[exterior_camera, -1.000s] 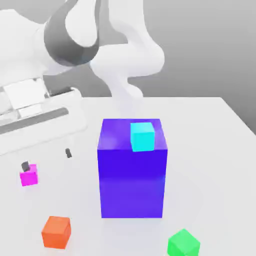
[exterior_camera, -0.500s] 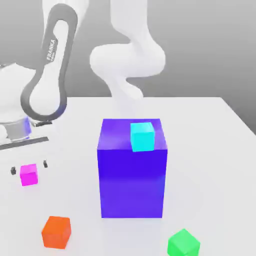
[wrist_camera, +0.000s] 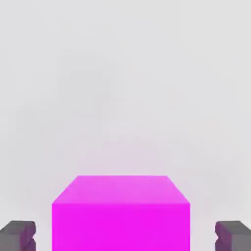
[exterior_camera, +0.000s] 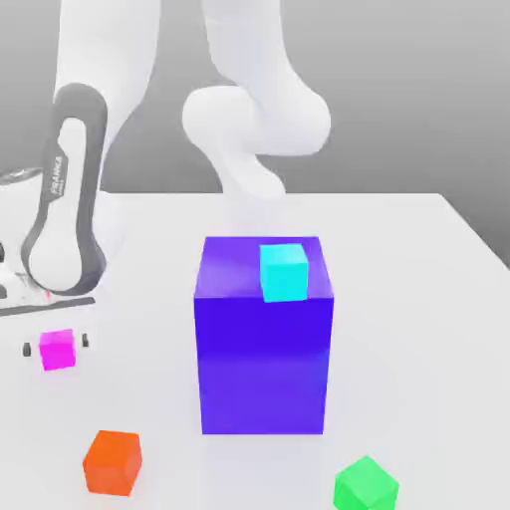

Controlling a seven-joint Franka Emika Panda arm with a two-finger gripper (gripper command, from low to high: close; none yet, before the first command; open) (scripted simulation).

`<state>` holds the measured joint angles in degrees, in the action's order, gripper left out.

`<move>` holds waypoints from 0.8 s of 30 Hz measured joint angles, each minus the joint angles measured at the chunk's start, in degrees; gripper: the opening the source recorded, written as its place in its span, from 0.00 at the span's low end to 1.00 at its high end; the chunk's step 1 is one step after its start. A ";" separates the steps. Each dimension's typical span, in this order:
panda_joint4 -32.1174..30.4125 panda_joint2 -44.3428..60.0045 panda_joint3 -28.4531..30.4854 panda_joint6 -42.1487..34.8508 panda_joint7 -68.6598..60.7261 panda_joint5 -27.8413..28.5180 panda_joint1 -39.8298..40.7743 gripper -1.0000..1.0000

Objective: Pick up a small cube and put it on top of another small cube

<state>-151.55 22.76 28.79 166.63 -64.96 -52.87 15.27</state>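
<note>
The small cube [exterior_camera: 58, 350] is bright magenta and rests on the white table at the exterior view's left. My gripper [exterior_camera: 57, 346] is lowered around it, one dark fingertip on each side. In the hand view the small cube [wrist_camera: 120, 213] lies between the fingers [wrist_camera: 17, 235], and a strip of table shows on either side, so the gripper [wrist_camera: 125, 235] is open and touches nothing. A small cyan cube [exterior_camera: 284, 271] sits on top of the big blue-violet block [exterior_camera: 263, 349] in the middle of the table.
An orange cube [exterior_camera: 112, 462] lies near the front at the exterior view's left, and a green cube [exterior_camera: 366, 484] at the front right. The tall blue-violet block stands to the right of the gripper. The table [exterior_camera: 418, 299] ends at the right and the back.
The arm has swung upright and the hand has dropped, bringing the fingertips lower beside the magenta cube and a little closer together. The cubes have not moved.
</note>
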 joint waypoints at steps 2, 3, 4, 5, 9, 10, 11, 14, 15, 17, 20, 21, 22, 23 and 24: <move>0.00 0.00 0.01 -0.10 -0.03 -0.03 0.00 0.00; 0.22 0.46 -0.82 0.09 -0.79 -0.98 0.66 0.00; -0.02 -0.04 0.10 -0.10 0.03 0.02 -0.10 0.00; -0.49 -1.00 1.91 -0.50 1.58 1.96 -1.60 0.00; -2.87 -6.16 11.99 -2.62 9.88 12.63 -9.69 0.00; -3.46 -7.49 14.80 -3.19 12.00 15.44 -11.93 0.00; -4.04 -8.84 17.58 -3.73 14.18 18.35 -14.09 0.00; -5.49 -12.66 25.55 -5.29 20.74 27.17 -20.23 0.00; -4.45 -11.95 25.95 -5.81 21.84 28.38 -21.52 0.00; -1.37 -10.81 23.81 -8.38 21.04 30.69 -24.02 0.00; 3.18 -9.90 19.77 -12.96 18.21 34.48 -28.11 0.00; 4.62 -9.69 18.50 -14.47 17.28 35.85 -29.52 0.00; 6.06 -9.49 17.27 -15.97 16.38 37.27 -30.97 0.00; 7.49 -9.32 16.06 -17.46 15.50 38.76 -32.45 0.00; 8.91 -9.17 14.84 -18.95 14.66 40.30 -33.93 0.00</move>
<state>-142.64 13.59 43.63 147.68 -50.31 -12.56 -18.66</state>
